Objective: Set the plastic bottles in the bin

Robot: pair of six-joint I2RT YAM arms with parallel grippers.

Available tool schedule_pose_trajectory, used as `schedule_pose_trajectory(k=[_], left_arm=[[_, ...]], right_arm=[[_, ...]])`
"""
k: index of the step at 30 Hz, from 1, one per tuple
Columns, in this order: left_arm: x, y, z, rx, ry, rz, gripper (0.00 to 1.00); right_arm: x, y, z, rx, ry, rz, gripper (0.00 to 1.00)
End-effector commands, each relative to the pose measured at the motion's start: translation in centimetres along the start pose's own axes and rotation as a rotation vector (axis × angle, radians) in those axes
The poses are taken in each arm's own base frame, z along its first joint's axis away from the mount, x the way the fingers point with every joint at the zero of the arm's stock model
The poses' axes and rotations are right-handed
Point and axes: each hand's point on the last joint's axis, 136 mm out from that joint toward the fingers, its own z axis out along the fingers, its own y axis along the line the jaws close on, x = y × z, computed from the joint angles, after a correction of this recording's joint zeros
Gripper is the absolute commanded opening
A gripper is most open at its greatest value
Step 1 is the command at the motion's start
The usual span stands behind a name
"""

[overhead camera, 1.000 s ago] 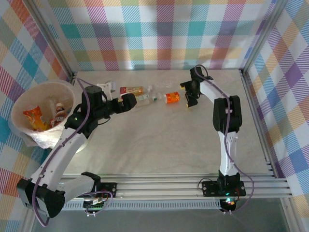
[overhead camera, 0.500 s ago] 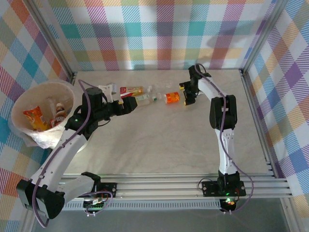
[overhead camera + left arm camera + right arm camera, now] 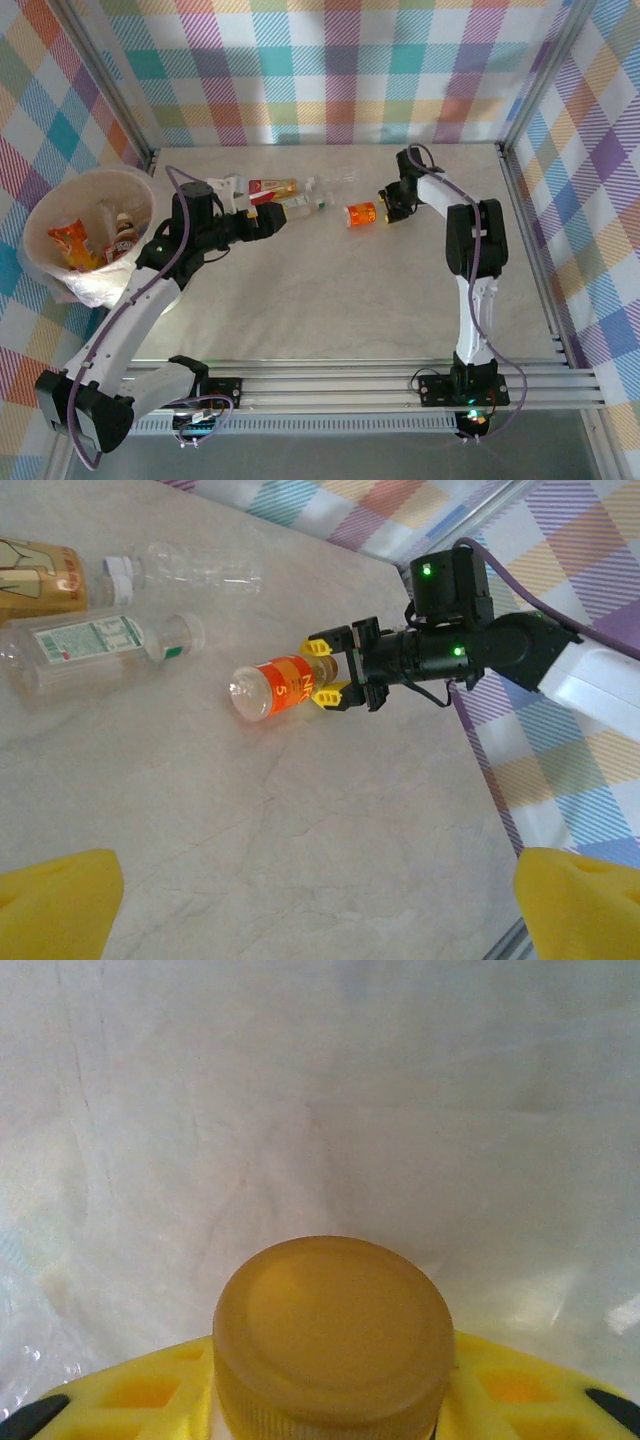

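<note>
The bin stands at the far left of the table with a few bottles already inside. Just right of it the left gripper hovers with jaws spread wide and nothing between them, close to three loose ones lying along the back: a gold-label bottle, a green-label bottle and a clear bottle. Further right lies the orange bottle, on its side. The right gripper is closed tight on its cap, a yellow finger on either side. Whether the body has left the table I cannot tell.

The hold is the weak point. It sits at the very end, on a small round cap, with the whole body sticking out beyond the fingers, so a quick lift or swing could make the bottle pivot or slip free. The bin is well apart from this arm, across the loose bottles and the left gripper, so a low carry may knock them or clip the other arm, and the bin's wall could catch a drooping bottle
</note>
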Motion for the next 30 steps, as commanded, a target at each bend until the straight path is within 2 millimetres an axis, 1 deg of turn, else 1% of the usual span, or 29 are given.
schedule_pose_trajectory(k=[1,5,7,9,10,13,17,20,22,25,28,30], left_arm=[[0.6,-1.7,0.8,0.072,0.031,0.032,1.0],[1.4,-2.5,2.1,0.092,0.087,0.047,1.0],[1.8,-2.7,2.8,0.088,0.109,0.059,1.0],[1.9,-3.2,3.5,0.09,0.123,0.077,1.0],[2.0,-3.3,3.9,0.091,0.13,0.088,1.0],[2.4,-4.0,5.4,0.101,0.155,0.126,1.0],[2.6,-5.1,6.9,0.145,0.171,0.172,1.0],[2.6,-5.6,7.6,0.168,0.188,0.214,1.0],[2.9,-6.2,8.0,0.21,0.221,0.229,1.0],[3.7,-7.8,8.2,0.306,0.278,0.237,1.0],[4.6,-8.9,8.3,0.36,0.325,0.261,1.0],[5.2,-9.1,8.5,0.35,0.349,0.292,1.0]], right_arm=[[-0.2,1.7,-4.3,-0.176,-0.061,-0.049,0.35],[0.5,1.4,-7.7,-0.292,-0.122,-0.194,0.33],[0.9,0.8,-9.2,-0.325,-0.164,-0.262,0.33],[1.6,0.7,-10.9,-0.372,-0.195,-0.339,0.33],[2.3,0.9,-11.9,-0.403,-0.207,-0.398,0.34],[4.9,1.5,-14.7,-0.494,-0.239,-0.568,0.34],[8.0,2.4,-17.5,-0.629,-0.203,-0.687,0.34],[11.0,3.2,-19.8,-0.756,-0.161,-0.803,0.34],[13.5,3.7,-21.5,-0.836,-0.113,-0.905,0.34],[16.8,3.9,-23.4,-0.917,-0.044,-1.018,0.34],[19.2,4.1,-24.6,-0.973,0.014,-1.066,0.34],[20.5,4.3,-25.3,-1.005,0.036,-1.094,0.34]])
